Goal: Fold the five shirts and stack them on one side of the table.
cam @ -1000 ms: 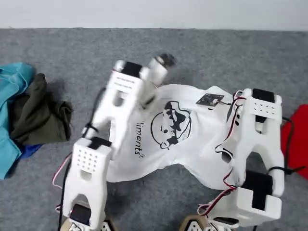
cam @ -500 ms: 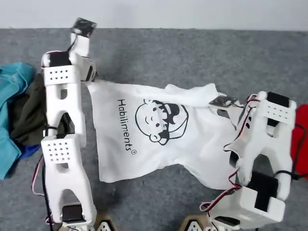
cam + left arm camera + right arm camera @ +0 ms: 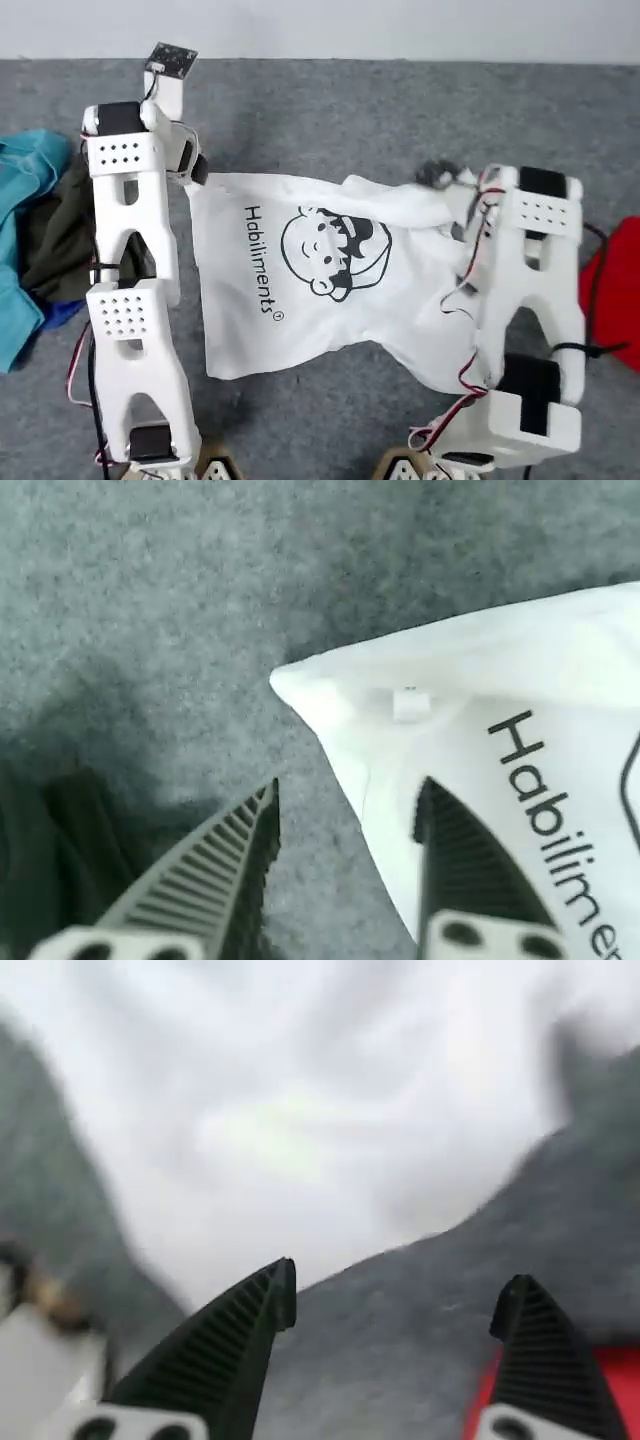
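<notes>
A white shirt with a cartoon print lies spread in the middle of the grey table. My left gripper hangs at its far left corner. In the left wrist view the left gripper is open, one finger over the shirt's corner, the other over bare table. My right gripper sits at the shirt's bunched far right edge. The right wrist view shows the right gripper open, with white cloth beyond its tips. Teal, dark olive and blue shirts are piled at the left edge.
A red shirt lies at the table's right edge, also showing by the right fingers as red cloth. Grey table runs bare along the far side up to a white wall.
My left arm swung from over the shirt's middle to the far left, drawing the shirt out flat. My right gripper moved toward the far side, onto the shirt's far right edge.
</notes>
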Available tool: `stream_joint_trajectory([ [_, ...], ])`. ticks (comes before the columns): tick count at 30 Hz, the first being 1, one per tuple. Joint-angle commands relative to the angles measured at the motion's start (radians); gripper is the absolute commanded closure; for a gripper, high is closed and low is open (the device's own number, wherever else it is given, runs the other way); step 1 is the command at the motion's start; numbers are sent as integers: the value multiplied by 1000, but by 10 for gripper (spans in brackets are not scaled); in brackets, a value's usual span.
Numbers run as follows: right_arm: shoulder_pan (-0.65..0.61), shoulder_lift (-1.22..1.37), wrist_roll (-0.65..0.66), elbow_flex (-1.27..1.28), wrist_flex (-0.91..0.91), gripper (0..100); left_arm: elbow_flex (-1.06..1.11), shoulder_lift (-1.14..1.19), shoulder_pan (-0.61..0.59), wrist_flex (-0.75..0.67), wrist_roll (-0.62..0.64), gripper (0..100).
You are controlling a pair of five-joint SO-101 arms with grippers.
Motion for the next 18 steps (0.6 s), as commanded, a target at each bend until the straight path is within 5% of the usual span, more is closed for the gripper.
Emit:
stream_joint_trajectory([
  [1, -91, -4, -28, -106, -77, 674, -7, -163, -28, 46, 12, 893],
  [6, -183, 16, -25, -120, -203, 674, 211, -382, -80, 48, 9, 945],
  [12, -154, 217, 51, -130, -308, 702, 665, -738, -89, 46, 8, 945],
  [18, -122, 429, 54, -388, -312, 972, 1130, -1111, -83, 44, 8, 945],
])
